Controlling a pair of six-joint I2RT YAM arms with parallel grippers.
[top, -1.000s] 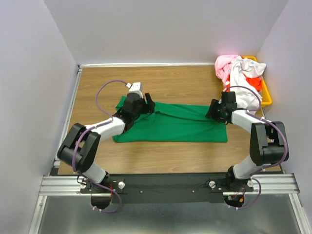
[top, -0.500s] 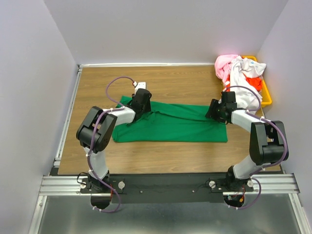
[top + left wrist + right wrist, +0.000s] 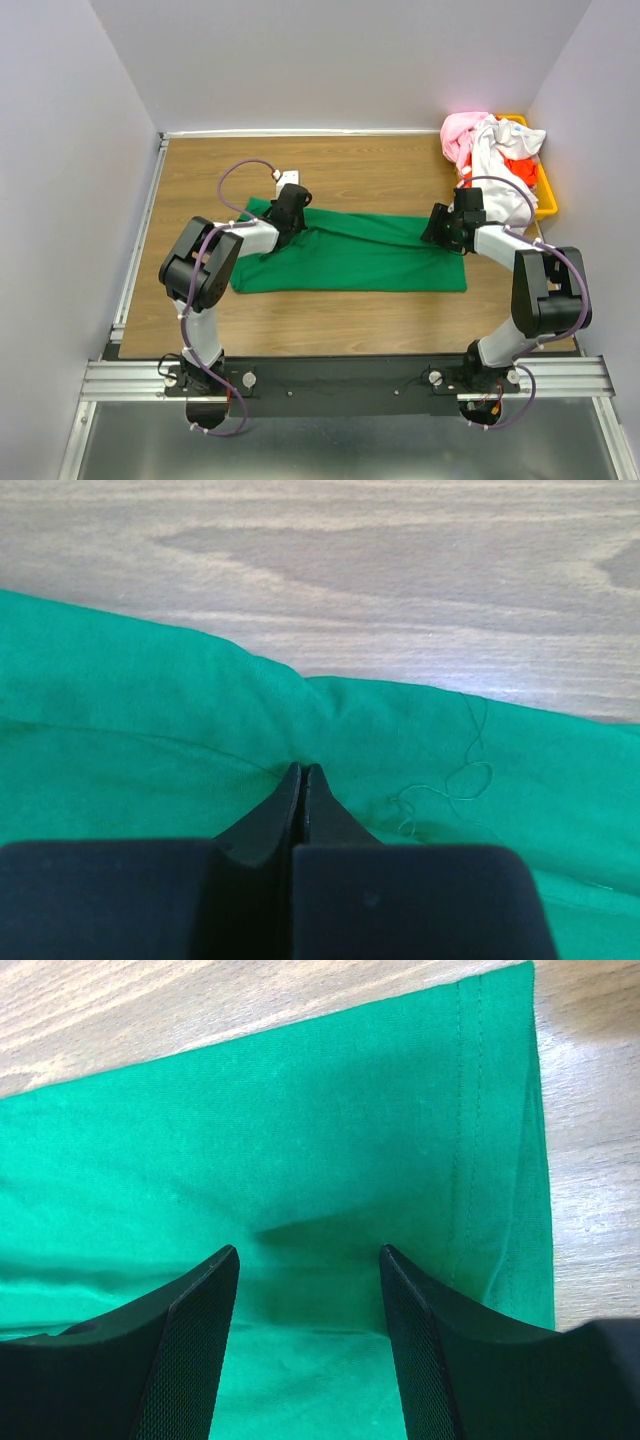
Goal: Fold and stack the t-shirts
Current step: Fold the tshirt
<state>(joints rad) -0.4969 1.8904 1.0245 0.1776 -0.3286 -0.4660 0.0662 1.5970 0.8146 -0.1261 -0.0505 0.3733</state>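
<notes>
A bright green t-shirt [image 3: 350, 255] lies spread flat across the middle of the table. My left gripper [image 3: 292, 222] is down on its far left part, near the far edge. In the left wrist view that gripper [image 3: 302, 770] is shut, and the green cloth [image 3: 150, 710] puckers at its tips. My right gripper [image 3: 441, 234] hovers over the shirt's right end. It stands open [image 3: 308, 1255] over the green cloth [image 3: 330, 1130] beside the stitched hem, with nothing between its fingers. Pink [image 3: 462, 130], white [image 3: 495, 150] and orange-red [image 3: 522, 172] t-shirts are heaped at the far right.
The heaped shirts sit in a yellow-orange bin [image 3: 547, 195] at the table's far right corner. Pale walls close in the table on the left, back and right. Bare wood [image 3: 350, 170] shows beyond and in front of the green shirt.
My left gripper has moved down onto the green shirt, and its jaws have closed. The left arm's elbow has swung inward. The right arm has not moved.
</notes>
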